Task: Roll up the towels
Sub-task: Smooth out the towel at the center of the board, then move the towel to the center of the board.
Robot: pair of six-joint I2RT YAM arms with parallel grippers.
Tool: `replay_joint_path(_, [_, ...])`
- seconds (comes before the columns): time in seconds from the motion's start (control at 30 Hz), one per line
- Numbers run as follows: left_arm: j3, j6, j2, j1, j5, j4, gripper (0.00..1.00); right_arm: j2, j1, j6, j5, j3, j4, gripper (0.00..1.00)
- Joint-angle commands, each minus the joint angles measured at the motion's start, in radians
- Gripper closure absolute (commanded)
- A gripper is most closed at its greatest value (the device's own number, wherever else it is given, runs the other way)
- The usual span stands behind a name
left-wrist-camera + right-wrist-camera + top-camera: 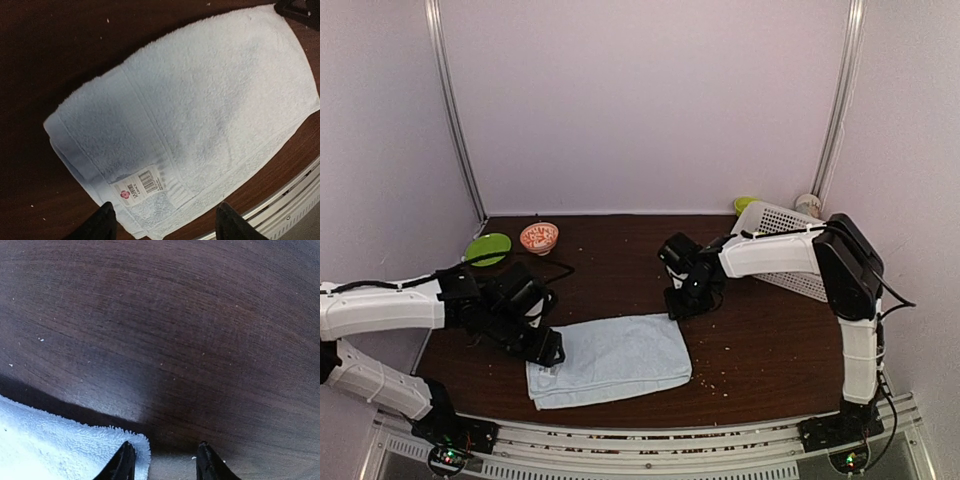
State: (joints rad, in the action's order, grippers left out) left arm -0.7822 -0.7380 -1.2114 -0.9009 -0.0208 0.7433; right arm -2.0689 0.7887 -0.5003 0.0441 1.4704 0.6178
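The pale blue towel (610,360) lies folded flat on the dark wooden table near the front. My left gripper (548,350) is open over its left end; in the left wrist view the towel (200,110) fills the frame, its white barcode label (140,184) just ahead of my open left gripper (165,225). My right gripper (678,305) is open at the towel's far right corner; in the right wrist view that corner (65,450) lies by my left fingertip (125,460), the gripper (164,462) over bare table. The lime-green towel is out of view.
A green plate (488,248) and a small orange patterned bowl (539,237) sit at the back left. A white slotted basket (782,245) stands at the back right with a green object behind it. A metal rail (295,192) runs along the table's front edge.
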Motion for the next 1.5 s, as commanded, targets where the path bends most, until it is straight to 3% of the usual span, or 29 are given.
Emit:
replay_joint_path(0.0, [-0.101, 0.044, 0.001, 0.049, -0.070, -0.005, 0.32, 0.098, -0.010, -0.018, -0.003, -0.043, -0.010, 0.54])
replay_joint_path(0.17, [-0.119, 0.054, -0.109, 0.104, -0.037, -0.126, 0.38, 0.253, 0.046, -0.052, 0.057, -0.179, -0.089, 0.55])
replay_joint_path(0.3, [-0.105, 0.018, -0.172, 0.143, -0.043, -0.153, 0.45, 0.288, 0.145, -0.062, 0.088, -0.224, -0.100, 0.57])
replay_joint_path(0.43, [-0.039, -0.041, -0.093, 0.186, -0.089, -0.134, 0.37, 0.313, 0.185, -0.107, 0.072, -0.282, -0.128, 0.58])
replay_joint_path(0.6, [0.055, -0.076, 0.017, 0.274, -0.034, -0.173, 0.31, 0.363, 0.186, -0.138, 0.074, -0.338, -0.181, 0.57])
replay_joint_path(0.97, [0.176, -0.131, -0.044, 0.333, 0.112, -0.382, 0.22, 0.399, 0.185, -0.135, 0.057, -0.333, -0.160, 0.57])
replay_joint_path(1.47, [0.235, -0.143, -0.090, 0.336, 0.164, -0.447, 0.40, 0.382, 0.184, -0.143, 0.062, -0.306, -0.154, 0.59])
